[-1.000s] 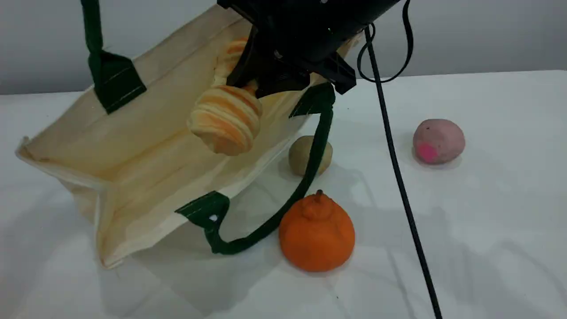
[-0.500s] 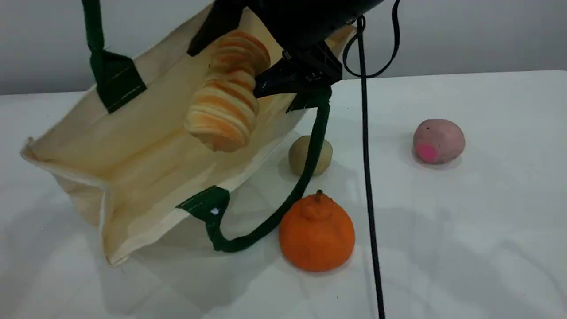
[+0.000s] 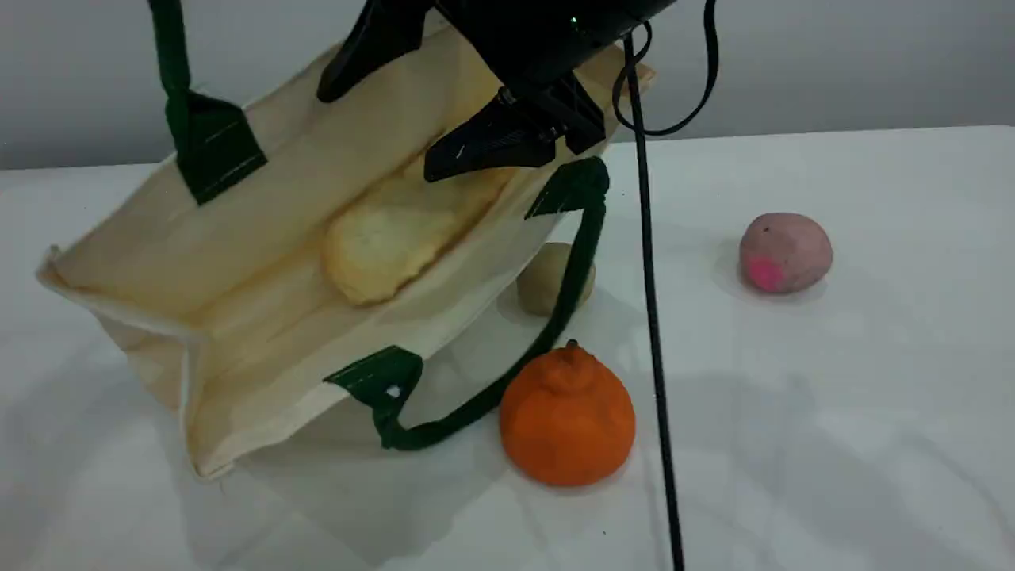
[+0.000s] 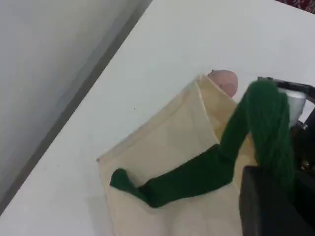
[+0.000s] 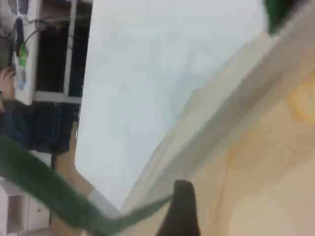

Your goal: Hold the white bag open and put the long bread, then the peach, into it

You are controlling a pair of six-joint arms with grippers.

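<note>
The white bag (image 3: 262, 238) lies tilted on the table with its mouth wide open. One green handle (image 3: 168, 47) runs up out of the scene view. In the left wrist view that handle (image 4: 266, 123) drapes over my left gripper (image 4: 275, 191), which is shut on it. The long bread (image 3: 381, 246) lies inside the bag, looking pale and blurred. My right gripper (image 3: 379, 133) hovers open just above it with nothing between its fingers. One dark fingertip (image 5: 182, 206) shows against the bag's cloth. The peach (image 3: 785, 252) sits on the table at the right, apart from the bag.
An orange fruit (image 3: 567, 424) stands in front of the bag, beside the loose second handle (image 3: 555, 317). A beige ball (image 3: 543, 279) sits partly behind that strap. A black cable (image 3: 654, 333) hangs down across the table between the fruits and the peach.
My right gripper has opened and let go of the long bread, which has dropped from between the fingers into the bag. The bag's rim has shifted slightly.
</note>
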